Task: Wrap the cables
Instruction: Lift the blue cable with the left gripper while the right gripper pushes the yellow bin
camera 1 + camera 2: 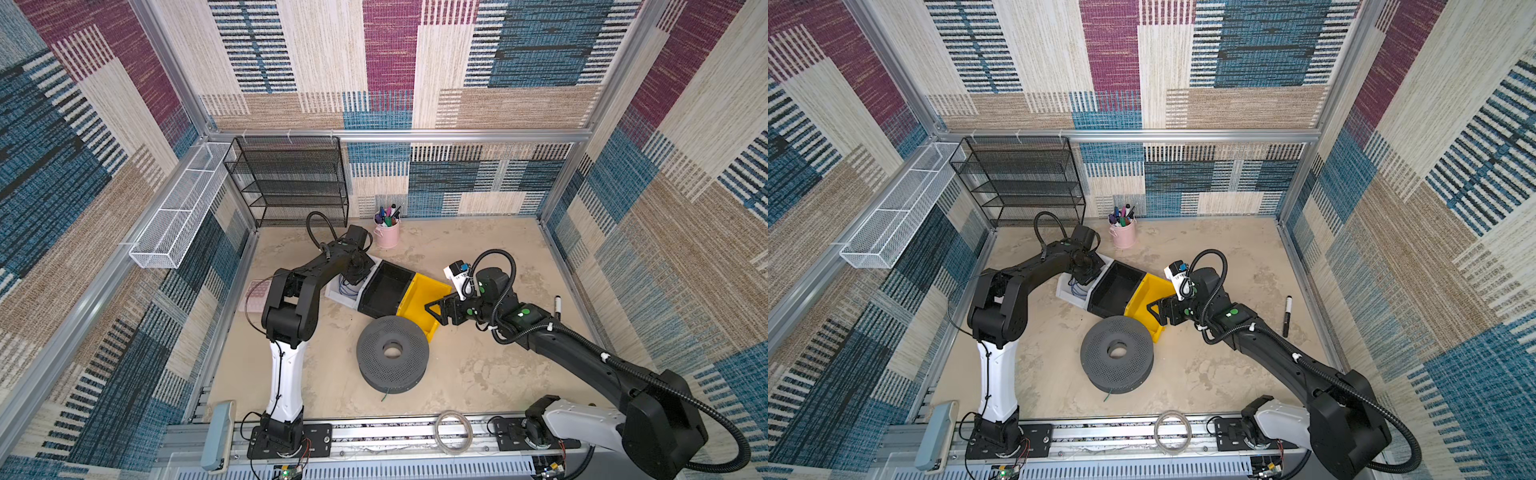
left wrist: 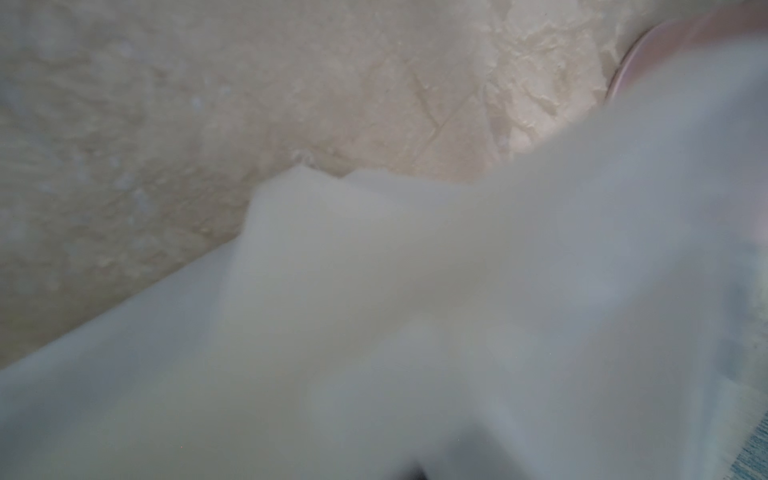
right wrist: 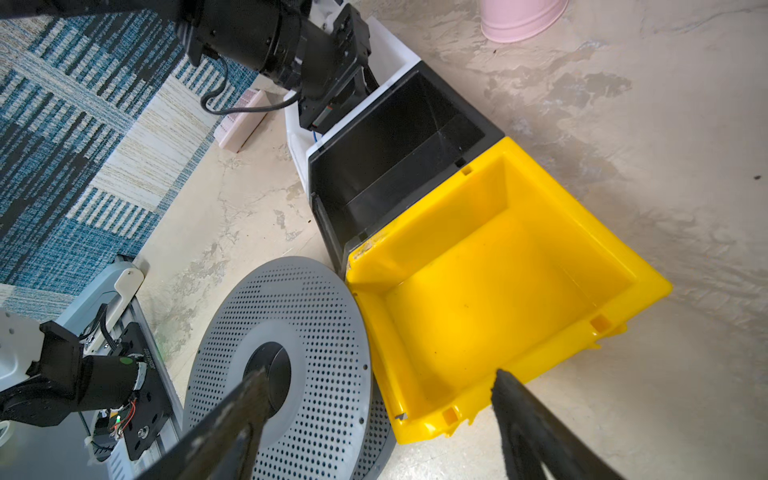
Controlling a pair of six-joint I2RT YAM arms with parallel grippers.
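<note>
- Left pincer, jaws together, is hanging inside white plastic bin, where thin bright blue cables are lying.
- Right pincer is hovering, jaws apart, above yellow plastic bin.

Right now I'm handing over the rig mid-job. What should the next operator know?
Left gripper: shut, down inside the white bin. Whether it grips the blue cable cannot be seen.
Right gripper: open, empty, above the yellow bin edge beside the grey spool.
Done: no wrapped cable shows; the blue cable lies loose in the white bin.
Left: lift it out and wrap it.
</note>
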